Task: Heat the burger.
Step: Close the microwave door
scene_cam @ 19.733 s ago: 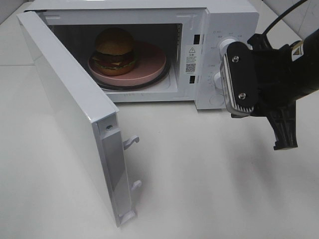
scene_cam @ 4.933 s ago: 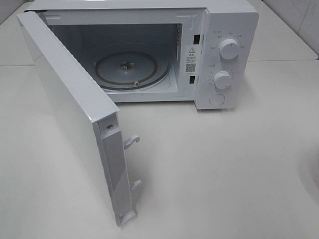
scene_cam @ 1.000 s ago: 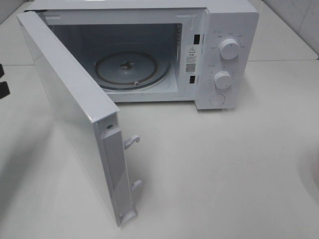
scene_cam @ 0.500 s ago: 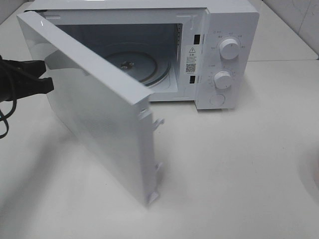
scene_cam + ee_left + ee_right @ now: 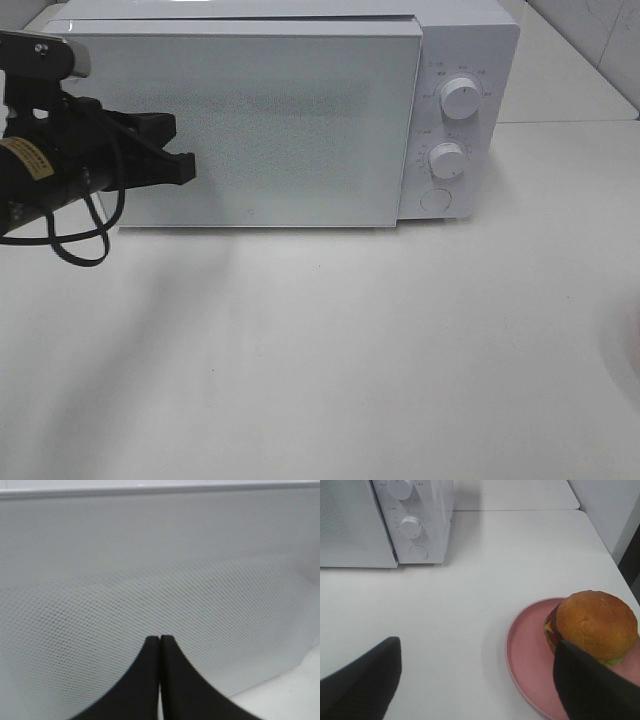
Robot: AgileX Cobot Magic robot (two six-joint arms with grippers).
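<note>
Microwave (image 5: 300,120): door closed, pinched-shut left gripper (image 5: 160,639) against it; burger (image 5: 592,625) at spread right gripper's (image 5: 475,680) 3 o'clock.

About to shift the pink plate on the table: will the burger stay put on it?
The burger looks tall and layered, so it may topple or shed layers. It sits off-centre on the pink plate, probably making that side heavier. The plate looks smooth, so the burger may slide.
</note>
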